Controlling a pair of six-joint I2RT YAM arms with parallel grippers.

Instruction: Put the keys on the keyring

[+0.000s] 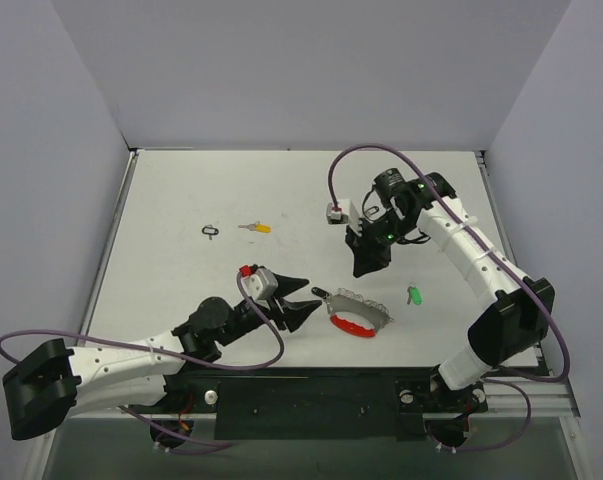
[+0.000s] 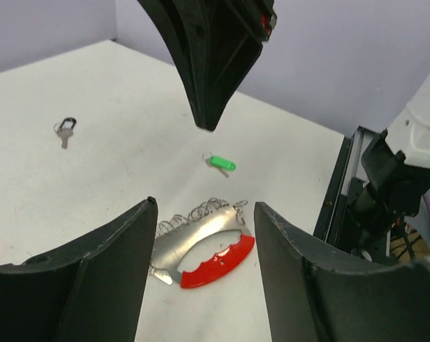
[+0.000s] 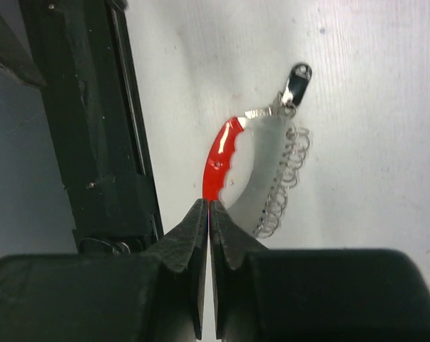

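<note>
**Hard to read:**
- Keyring [image 1: 359, 308]: silver coil with a red plastic arc [image 3: 220, 158]. In the right wrist view the arc's lower end is cut off behind the fingertips.
- Black-headed key [image 3: 298, 77]: sits at the coil's far end. Cannot tell whether it is threaded on or merely touching.
- Yellow key [image 1: 255, 227] and small black loop [image 1: 211, 231]: lie near each other at mid-table, well apart from the keyring. Both are too small for detail.
- Green key [image 2: 220, 164]: lies loose on the table [image 1: 181, 200], just right of the keyring.

**Arms:**
- Left gripper [image 1: 313, 300]: stretched high above the table from the near-left, released, jaws spread, nothing held. The keyring lies on the table just ahead of them.
- Right gripper [image 3: 209, 208]: arm folded back, pointing down above the keyring, fingers clenched, holding nothing.
</note>
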